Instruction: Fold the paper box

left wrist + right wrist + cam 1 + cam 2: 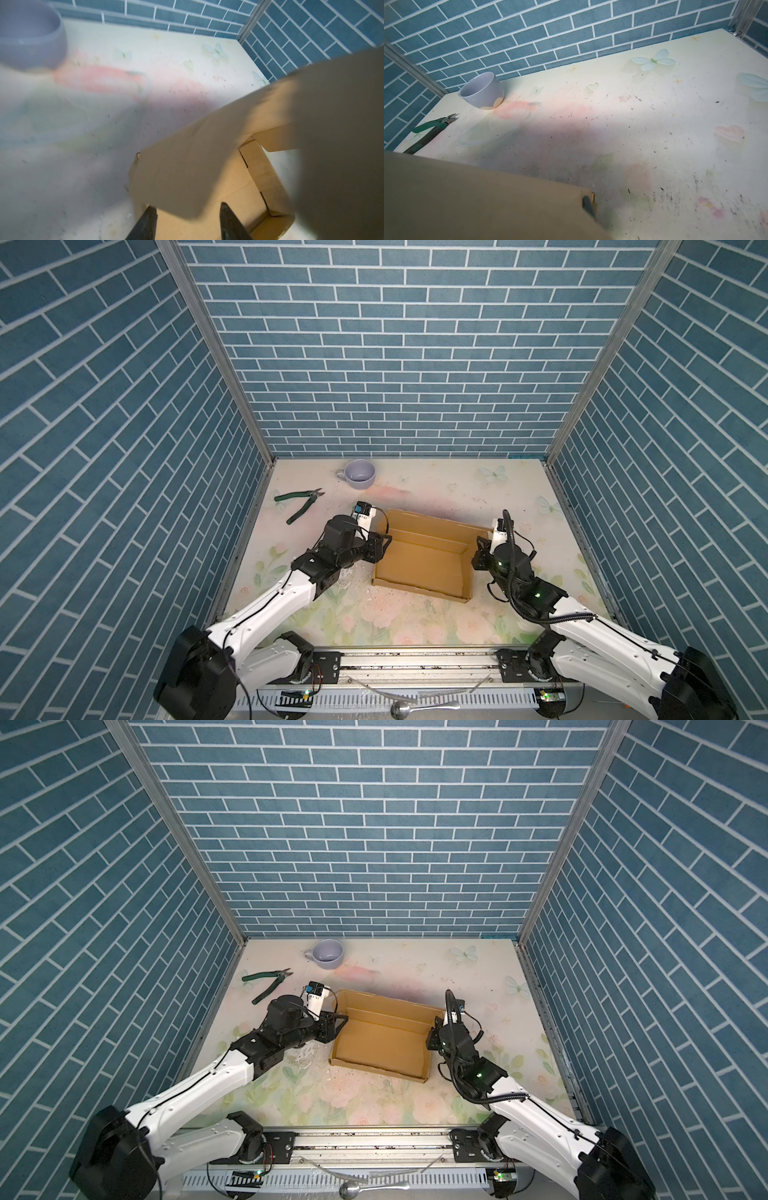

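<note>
Mid-fold on the paper box (pixel 424 564). Left gripper (pixel 188 207) spread open at 9 o'clock, right gripper (pixel 480 551) shut at 3. Probably needs a fresh pinch there next.

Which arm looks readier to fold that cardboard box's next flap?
Left, probably. The left gripper stands open astride a loose left flap of the paper box, ready to push it in. The right gripper is shut at the right wall, seemingly pinching it steady.

Brown paper box (pixel 419 568); lilac cup (pixel 360 473); floral table (pixel 415 626)
</note>
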Robot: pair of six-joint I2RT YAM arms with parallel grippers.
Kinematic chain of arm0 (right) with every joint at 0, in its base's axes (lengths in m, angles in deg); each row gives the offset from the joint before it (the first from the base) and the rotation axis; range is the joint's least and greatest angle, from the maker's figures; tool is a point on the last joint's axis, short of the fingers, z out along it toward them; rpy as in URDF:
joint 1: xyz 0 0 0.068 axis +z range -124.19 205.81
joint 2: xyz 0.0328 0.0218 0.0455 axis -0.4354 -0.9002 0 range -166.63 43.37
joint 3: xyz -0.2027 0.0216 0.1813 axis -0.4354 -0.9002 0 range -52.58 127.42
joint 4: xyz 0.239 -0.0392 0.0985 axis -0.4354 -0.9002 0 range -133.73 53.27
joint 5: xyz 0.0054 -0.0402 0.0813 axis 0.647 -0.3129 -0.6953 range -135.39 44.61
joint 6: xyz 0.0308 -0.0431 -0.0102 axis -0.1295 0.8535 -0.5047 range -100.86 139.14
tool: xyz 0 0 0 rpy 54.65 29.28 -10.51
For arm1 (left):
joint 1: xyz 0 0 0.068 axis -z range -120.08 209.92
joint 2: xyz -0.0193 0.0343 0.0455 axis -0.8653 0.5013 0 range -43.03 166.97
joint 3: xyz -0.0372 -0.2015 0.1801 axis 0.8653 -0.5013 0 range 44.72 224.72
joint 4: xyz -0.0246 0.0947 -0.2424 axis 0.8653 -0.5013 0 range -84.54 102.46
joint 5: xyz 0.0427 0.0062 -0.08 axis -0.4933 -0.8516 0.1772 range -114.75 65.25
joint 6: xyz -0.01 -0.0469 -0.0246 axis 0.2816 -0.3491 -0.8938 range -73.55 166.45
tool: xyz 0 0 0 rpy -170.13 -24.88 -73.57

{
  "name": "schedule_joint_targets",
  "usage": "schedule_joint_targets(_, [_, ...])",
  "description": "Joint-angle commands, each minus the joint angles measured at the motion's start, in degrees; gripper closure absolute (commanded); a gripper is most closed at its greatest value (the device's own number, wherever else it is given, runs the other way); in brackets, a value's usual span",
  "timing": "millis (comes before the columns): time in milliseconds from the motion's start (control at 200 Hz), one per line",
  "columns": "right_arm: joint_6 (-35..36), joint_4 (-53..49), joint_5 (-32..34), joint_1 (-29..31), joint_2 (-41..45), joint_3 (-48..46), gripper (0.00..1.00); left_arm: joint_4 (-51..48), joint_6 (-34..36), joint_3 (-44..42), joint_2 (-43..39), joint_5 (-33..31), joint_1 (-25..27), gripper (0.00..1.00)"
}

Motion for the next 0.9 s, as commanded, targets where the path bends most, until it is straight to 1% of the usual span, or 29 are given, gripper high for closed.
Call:
schedule_joint_targets(0, [1.3, -3.19, -0.15, 0.36, -0.44, 2.09, 1.0, -10.03, 4.96, 3.04, 0.03, 3.92, -3.69, 0.42])
schedule_joint_targets(90, [1.93, -2.96, -0.21, 0.36, -0.55, 2.16, 1.0, -10.89, 7.31, 6.01, 2.15, 6.04, -3.98, 0.4])
schedule_joint_targets(215, [3.34, -3.17, -0.46, 0.35, -0.72, 2.95, 1.0, -7.29, 9.13, 8.3, 5.28, 7.66, -3.94, 0.38])
schedule_joint_targets(315, [4.1, -3.06, -0.66, 0.34, -0.98, 2.97, 1.0, -1.6, 10.81, 7.61, 7.01, 5.67, -4.21, 0.35])
schedule_joint_targets(370, [4.74, -3.06, -0.81, 0.34, -1.03, 3.05, 1.0, 1.63, 10.8, 7.24, 7.73, 5.95, -5.46, 0.34])
schedule_joint_targets(480, [6.02, -2.79, -1.31, 0.34, -1.06, 3.31, 1.0, 15.1, 5.9, 3.56, 9.9, 10.93, -10.81, 0.33])
schedule_joint_targets(520, [6.3, -2.8, -1.53, 0.3, -1.24, 3.48, 1.0, 17.83, 5.8, 3.23, 11.55, 12.43, -11.76, 0.33])
schedule_joint_targets(565, [6.48, -2.8, -1.79, 0.31, -1.53, 3.71, 1.0, 18.31, 6.96, 3.92, 13.33, 12.95, -11.87, 0.34])
schedule_joint_targets(660, [6.73, -2.97, -2.23, 0.33, -1.89, 4.06, 1.0, 20.39, 7.01, 5.28, 16.24, 15.89, -11.75, 0.4])
schedule_joint_targets(725, [7.05, -3.21, -2.32, 0.31, -2.09, 4.5, 1.0, 19.68, 7.07, 6.56, 17.31, 17.19, -11.46, 0.45])
schedule_joint_targets(815, [7.47, -3.2, -2.26, 0.32, -2.2, 4.96, 1.0, 16.99, 8.37, 7.45, 17.71, 17.81, -10.69, 0.53])
schedule_joint_targets(895, [7.37, -3.09, -2.29, 0.32, -2.41, 5.16, 1.0, 15.03, 9.1, 6.99, 17.54, 16.84, -10.19, 0.64])
